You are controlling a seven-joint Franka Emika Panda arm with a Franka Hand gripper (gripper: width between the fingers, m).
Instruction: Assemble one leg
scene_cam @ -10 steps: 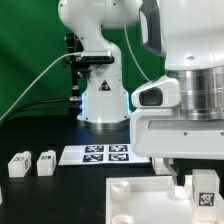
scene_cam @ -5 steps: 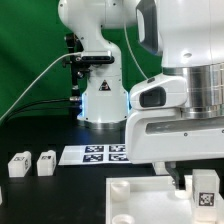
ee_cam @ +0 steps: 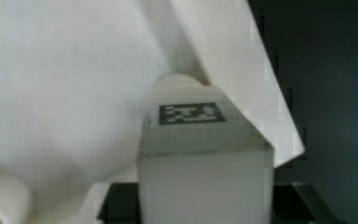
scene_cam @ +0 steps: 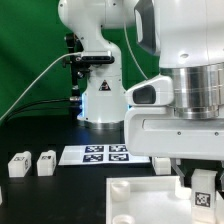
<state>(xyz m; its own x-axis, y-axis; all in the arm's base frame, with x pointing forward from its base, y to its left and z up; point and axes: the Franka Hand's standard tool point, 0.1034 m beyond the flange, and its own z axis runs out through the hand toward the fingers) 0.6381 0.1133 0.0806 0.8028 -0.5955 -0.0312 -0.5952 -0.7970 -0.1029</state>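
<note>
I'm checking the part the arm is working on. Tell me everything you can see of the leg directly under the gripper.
The leg is a small white boxy block, seemingly matte plastic, with a black-and-white square tag facing the exterior camera. It stands upright at the exterior view's lower right, directly under the gripper and next to the white tray-like piece; contact between them is unclear. The wrist view shows its tagged face close up, flanked by blurred white surfaces. The fingers clamp it.
</note>
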